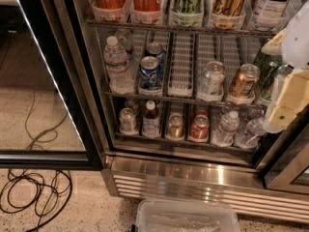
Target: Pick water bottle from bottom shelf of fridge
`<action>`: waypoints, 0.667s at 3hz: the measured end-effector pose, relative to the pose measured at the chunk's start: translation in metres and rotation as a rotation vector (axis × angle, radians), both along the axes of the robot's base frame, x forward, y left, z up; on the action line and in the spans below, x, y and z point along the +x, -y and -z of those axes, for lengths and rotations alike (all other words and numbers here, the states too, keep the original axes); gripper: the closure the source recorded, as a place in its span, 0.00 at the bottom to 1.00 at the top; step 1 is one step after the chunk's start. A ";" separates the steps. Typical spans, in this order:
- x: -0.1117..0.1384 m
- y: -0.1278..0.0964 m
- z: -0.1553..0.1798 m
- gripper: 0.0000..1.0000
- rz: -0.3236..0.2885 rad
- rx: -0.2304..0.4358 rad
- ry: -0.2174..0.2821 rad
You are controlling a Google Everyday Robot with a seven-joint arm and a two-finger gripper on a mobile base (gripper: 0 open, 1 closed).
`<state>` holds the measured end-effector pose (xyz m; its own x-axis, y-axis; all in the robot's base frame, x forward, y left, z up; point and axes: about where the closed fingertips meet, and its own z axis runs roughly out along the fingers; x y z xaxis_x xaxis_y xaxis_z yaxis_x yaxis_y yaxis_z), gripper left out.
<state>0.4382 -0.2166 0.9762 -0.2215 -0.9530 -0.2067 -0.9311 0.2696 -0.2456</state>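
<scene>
Fridge [193, 173]: large stainless-steel drinks cooler. Its black-framed glass door [48, 105] is open at 9 o'clock.

Bottom shelf [164, 140]: lowest grey wire rack, metal front lip, split into narrow lanes, just below frame centre.

6 items on it, left to right:
- silver can [127, 120]
- white-capped bottle of dark liquid [151, 120]
- bronze can [175, 125]
- red can [199, 127]
- 2 small clear ribbed plastic bottles with white caps

Water bottle [225, 128] stands upright at 4 o'clock from centre, in the lane right of the red can. Second water bottle [250, 132] is just beside it, toward 3 o'clock.

Gripper [282, 111]: cream-and-white housing at 3 o'clock on the frame edge, in front of the right end of the middle rack [183, 100]. It sits up and to the right of the second water bottle, near it. Can't tell whether they touch. The gripper is fully open and has hold of nothing.

Middle rack: taller clear white-capped bottle [116, 64] at 10 o'clock, then blue can [150, 72], pale silver can [212, 77] and copper can [244, 80].

Floor: clear plastic bin [186, 216] at 6 o'clock, loose black cable [34, 192] at 8 o'clock.
</scene>
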 end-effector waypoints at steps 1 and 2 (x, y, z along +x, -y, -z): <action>0.000 0.000 0.000 0.00 0.000 0.000 0.000; 0.003 0.003 0.013 0.00 0.054 0.051 0.030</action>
<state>0.4407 -0.2198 0.9633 -0.2653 -0.9279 -0.2618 -0.9075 0.3321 -0.2574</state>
